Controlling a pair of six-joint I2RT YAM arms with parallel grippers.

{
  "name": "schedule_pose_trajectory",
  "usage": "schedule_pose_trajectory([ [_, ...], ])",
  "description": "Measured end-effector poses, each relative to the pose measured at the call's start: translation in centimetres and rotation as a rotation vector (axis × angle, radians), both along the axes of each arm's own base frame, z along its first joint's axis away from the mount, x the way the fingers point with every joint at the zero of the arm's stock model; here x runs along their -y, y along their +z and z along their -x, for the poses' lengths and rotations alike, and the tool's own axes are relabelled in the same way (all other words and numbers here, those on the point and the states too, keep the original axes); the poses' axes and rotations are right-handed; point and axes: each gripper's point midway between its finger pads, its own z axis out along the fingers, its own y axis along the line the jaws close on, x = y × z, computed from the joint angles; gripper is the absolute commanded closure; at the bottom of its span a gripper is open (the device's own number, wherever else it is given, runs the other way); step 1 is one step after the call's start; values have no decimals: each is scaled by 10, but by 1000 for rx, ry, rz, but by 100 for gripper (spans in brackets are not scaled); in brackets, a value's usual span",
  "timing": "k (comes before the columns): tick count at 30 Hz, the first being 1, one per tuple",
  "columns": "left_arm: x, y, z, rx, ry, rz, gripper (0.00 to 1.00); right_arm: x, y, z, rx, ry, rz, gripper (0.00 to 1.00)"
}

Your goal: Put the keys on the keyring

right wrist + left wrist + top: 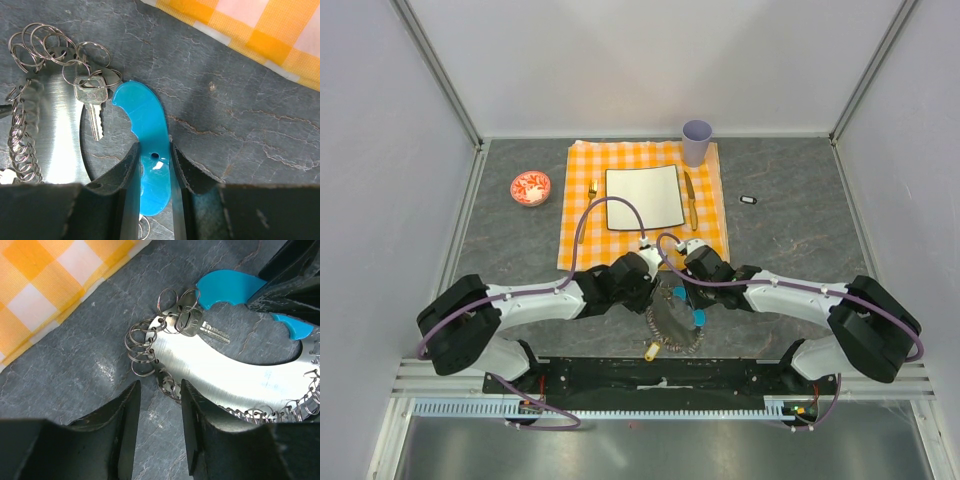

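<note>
Right hand [153, 150] pinches the turquoise tag [140, 112] while left hand [160, 385] hovers parted.

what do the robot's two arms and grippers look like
Both the left arm and the right arm have white link shells between bulky black joint housings. A lilac cable loops along the left one, and a matching cable runs along the right. The left gripper and right gripper each have two matte black, flat-sided fingers tapering toward the tips.
</note>
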Motion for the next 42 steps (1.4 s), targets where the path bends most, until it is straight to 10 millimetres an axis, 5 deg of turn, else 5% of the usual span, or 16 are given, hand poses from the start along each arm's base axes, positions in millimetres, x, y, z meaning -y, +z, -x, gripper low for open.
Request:
schedule_pose_trajectory([
  [10,8,0,-4,15,10,-21,56,0,0,0,6,-1,-8,78],
  [19,1,-8,0,3,18,-75,70,0,0,0,9,-1,-11,78],
  [42,2,-14,-3,-5,30,-100,71,-1,0,1,6,3,-16,78],
])
